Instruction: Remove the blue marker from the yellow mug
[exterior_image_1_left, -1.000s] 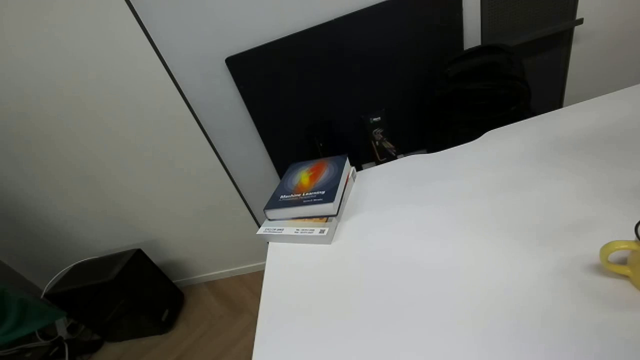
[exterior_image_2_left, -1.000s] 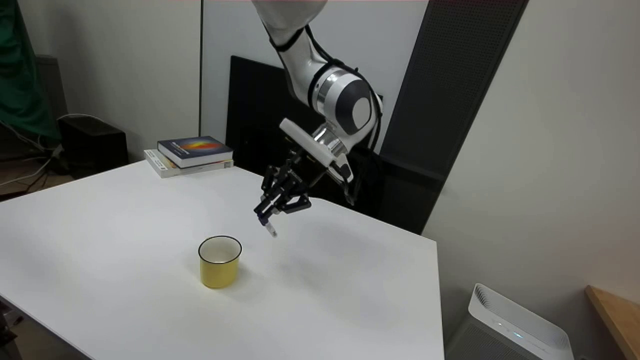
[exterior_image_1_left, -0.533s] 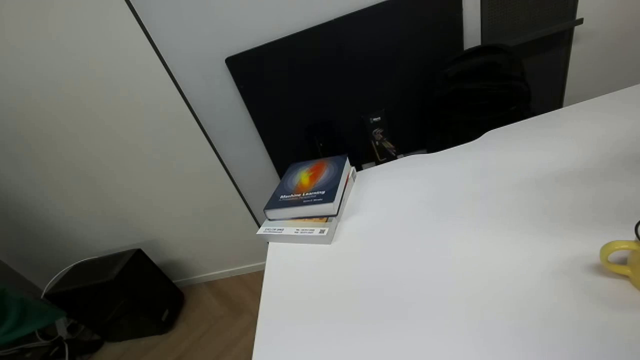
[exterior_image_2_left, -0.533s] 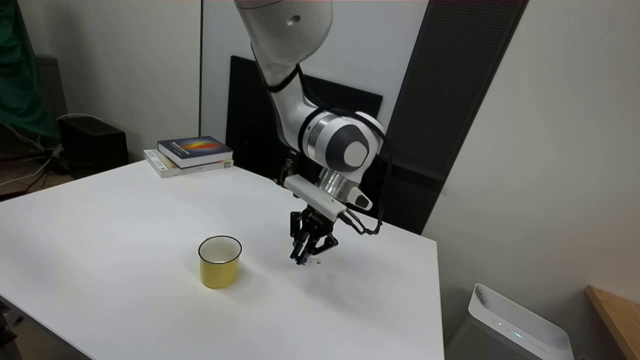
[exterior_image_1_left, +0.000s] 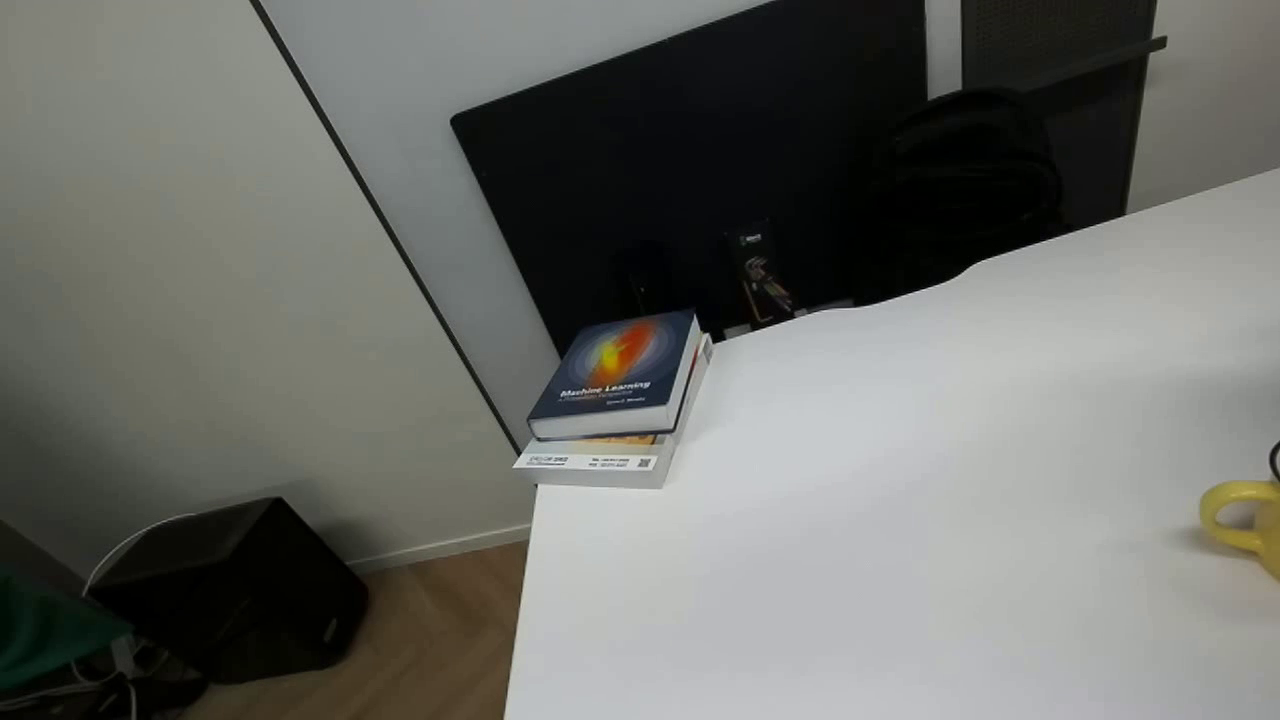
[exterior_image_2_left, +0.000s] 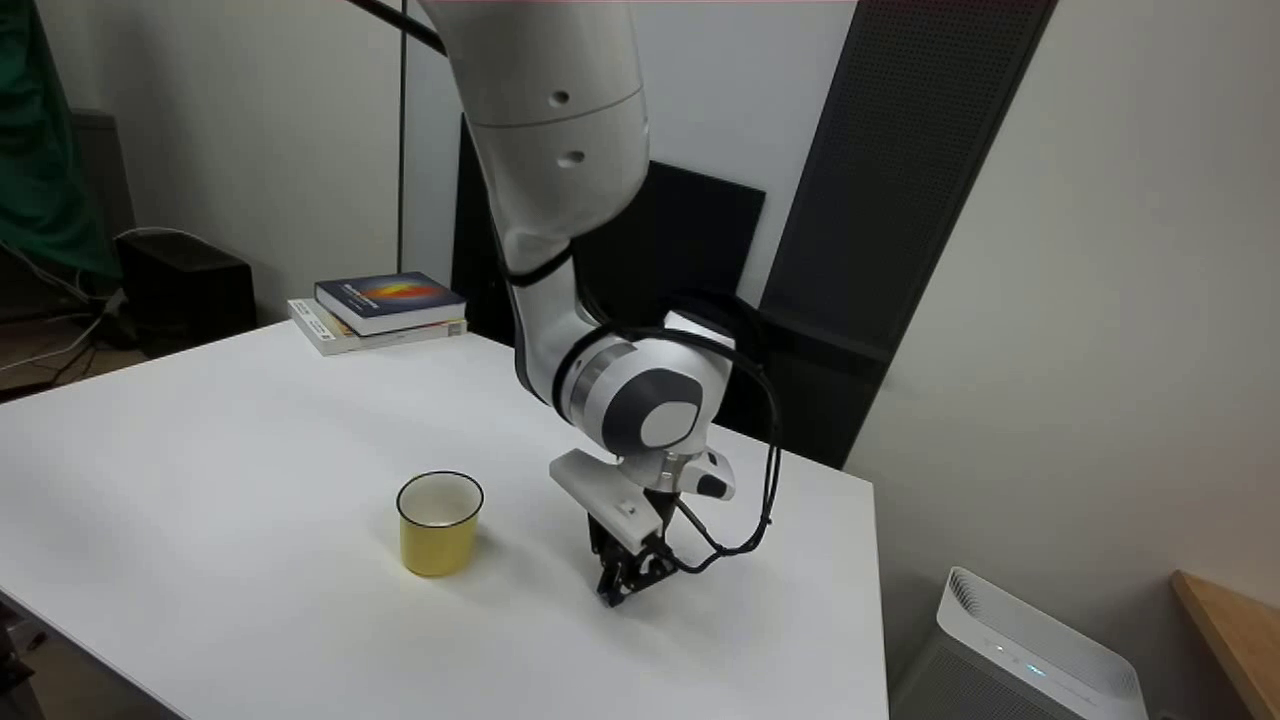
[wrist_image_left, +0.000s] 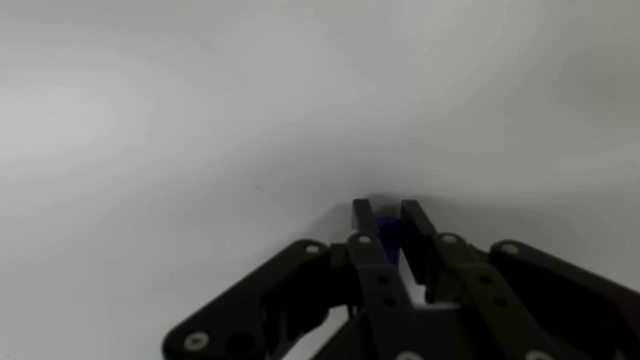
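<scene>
The yellow mug (exterior_image_2_left: 438, 548) stands upright on the white table in an exterior view, with its white inside showing through the dark rim. In an exterior view only its handle and a strip of its body (exterior_image_1_left: 1269, 535) show at the right edge. My gripper (exterior_image_2_left: 611, 596) is low over the table, to the right of the mug and apart from it. In the wrist view the gripper (wrist_image_left: 386, 212) is shut on the blue marker (wrist_image_left: 389, 234), whose blue end shows between the fingertips close to the tabletop. The rest of the marker is hidden.
The white table (exterior_image_2_left: 300, 620) holds a stack of two books (exterior_image_2_left: 385, 312) at its far left corner, also seen in an exterior view (exterior_image_1_left: 615, 385). A white air purifier (exterior_image_2_left: 1030, 650) stands on the floor beyond the table's right edge.
The arm has come down toward the tabletop and nearer the camera, moving right of the mug with the marker in the gripper. The mug and books have not moved.
</scene>
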